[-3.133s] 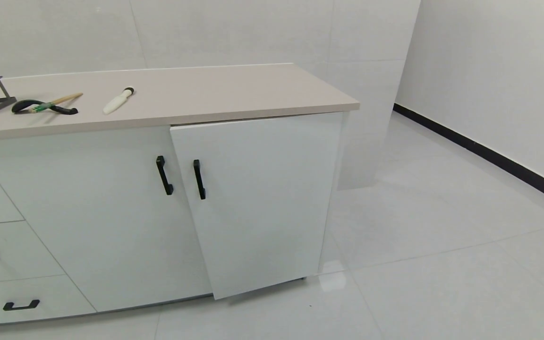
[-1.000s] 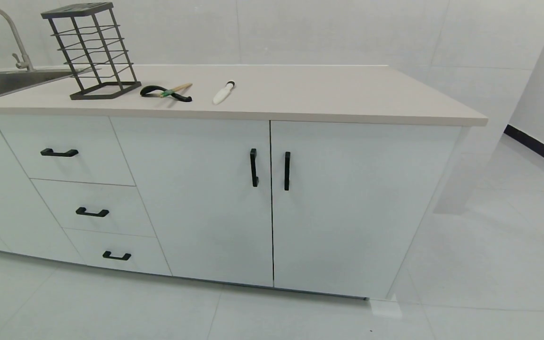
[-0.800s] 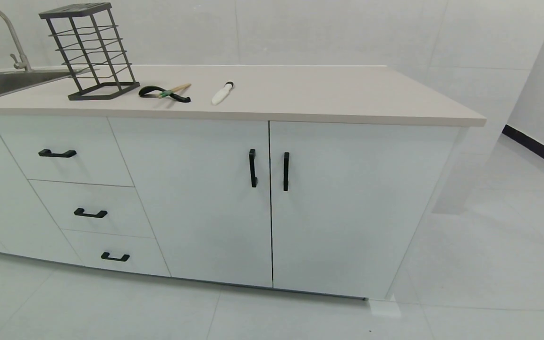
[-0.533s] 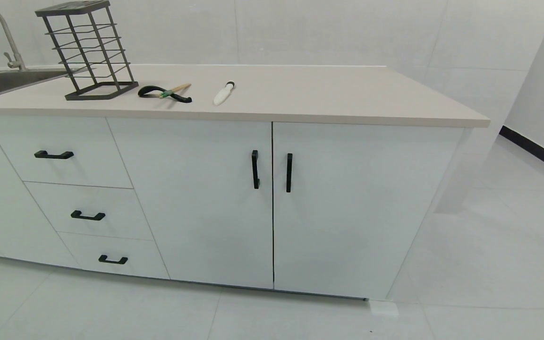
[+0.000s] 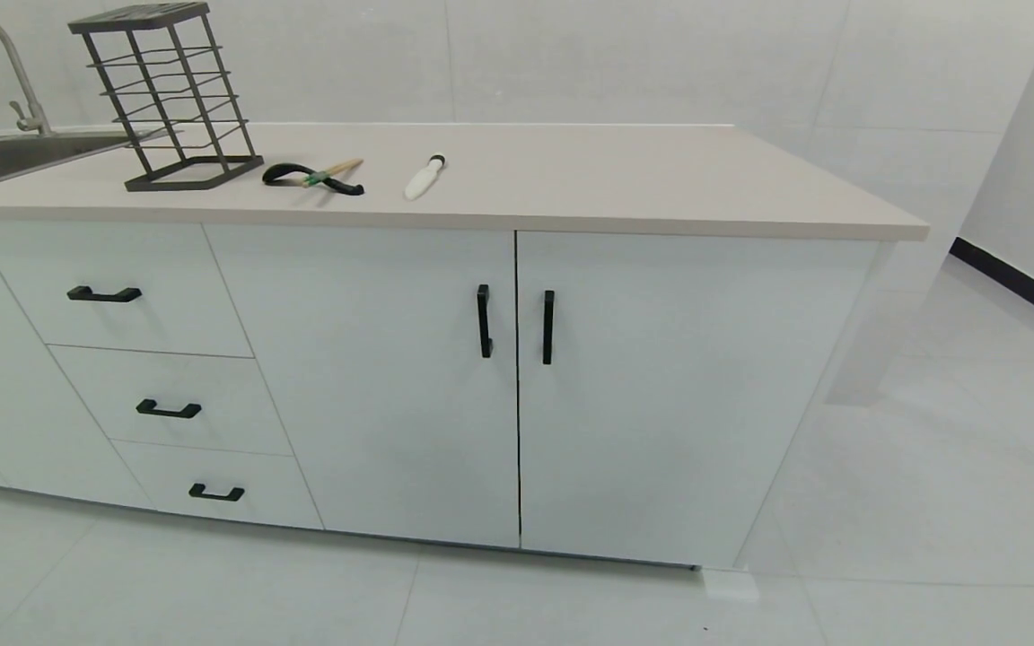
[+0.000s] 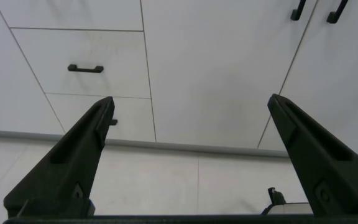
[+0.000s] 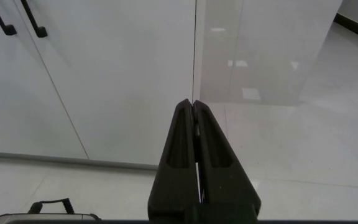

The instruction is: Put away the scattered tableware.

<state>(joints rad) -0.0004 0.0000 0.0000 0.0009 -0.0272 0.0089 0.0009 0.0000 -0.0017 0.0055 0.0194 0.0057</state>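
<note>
Fingers first: your left gripper has its two fingers spread wide with nothing between them, and your right gripper has its fingers pressed together on nothing. Both hang low, facing the white cabinet doors, well below the countertop where the tableware lies.

I judge the step in hand to be the approach. Bring the base closer and square to the counter, then lift an arm above the counter edge before you reach. The left one is ready to grasp; part the right fingers before you send that arm down.

The pieces lie near the front edge. One is a white utensil with a black end. Toward the rack from it is a black curved utensil with a wooden-handled piece across it. The black wire rack stands just beside them, between them and the sink, and looks the likely home.

Take the white one first, since it lies apart. For the crossed pair, pinch one handle so the other does not drag along.

You cannot tell what kind each piece is, or whether the wooden one rests on the black one or only touches it. The sink is cut off at the edge, and the rack's top slots are hard to read.
</note>
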